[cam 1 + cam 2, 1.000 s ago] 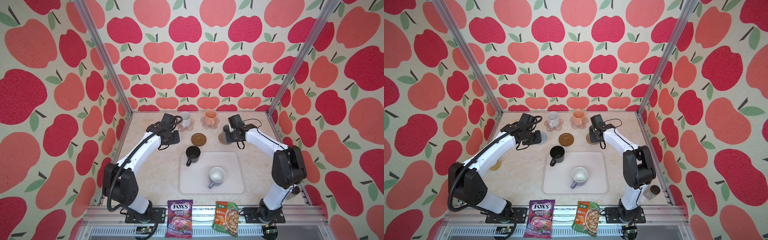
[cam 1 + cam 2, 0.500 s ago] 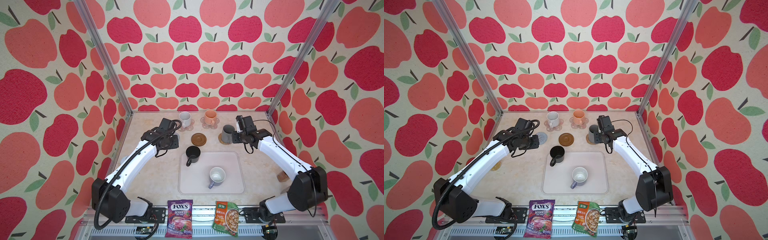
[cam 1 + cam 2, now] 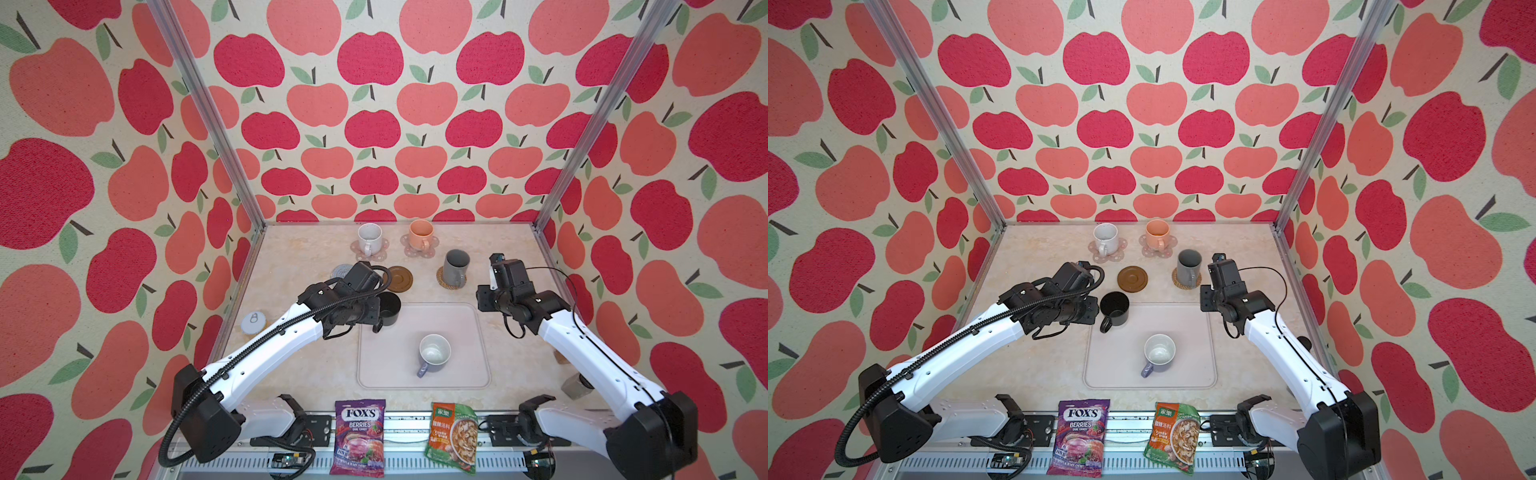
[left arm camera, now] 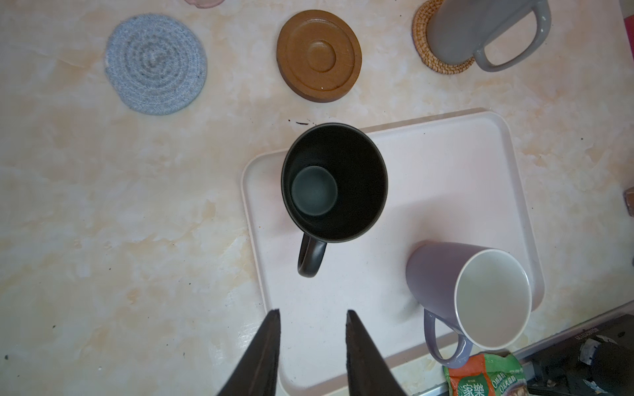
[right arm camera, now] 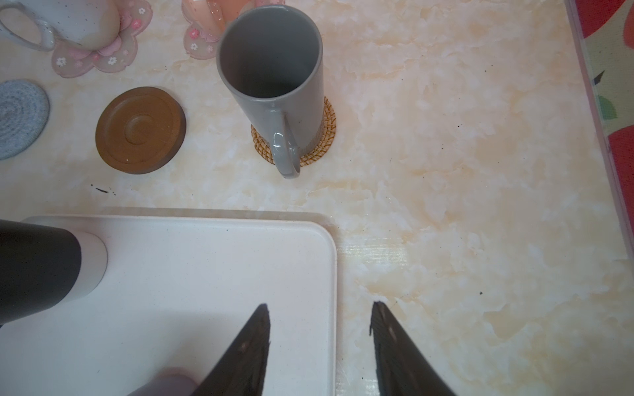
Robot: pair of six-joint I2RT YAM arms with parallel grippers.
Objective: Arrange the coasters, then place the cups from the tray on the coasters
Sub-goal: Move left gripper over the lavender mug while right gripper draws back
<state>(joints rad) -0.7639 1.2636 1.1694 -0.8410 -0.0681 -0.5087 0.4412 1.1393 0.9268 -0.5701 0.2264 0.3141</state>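
Note:
The pale tray holds a black cup at its far left corner and a lavender cup in the middle. My left gripper is open and empty, just short of the black cup's handle. My right gripper is open and empty over the tray's far right corner. A dark grey cup stands on the rattan coaster. White and peach cups stand on pink flower coasters. The brown coaster and grey woven coaster are bare.
A purple candy bag and a soup packet lie at the front edge. A round lidded tin sits by the left wall. A jar shows partly behind the right arm. Metal posts mark the back corners.
My right gripper let go of the dark grey cup on the rattan coaster, opened and drew back toward the tray corner. My left arm swung from the grey woven coaster toward the black cup.

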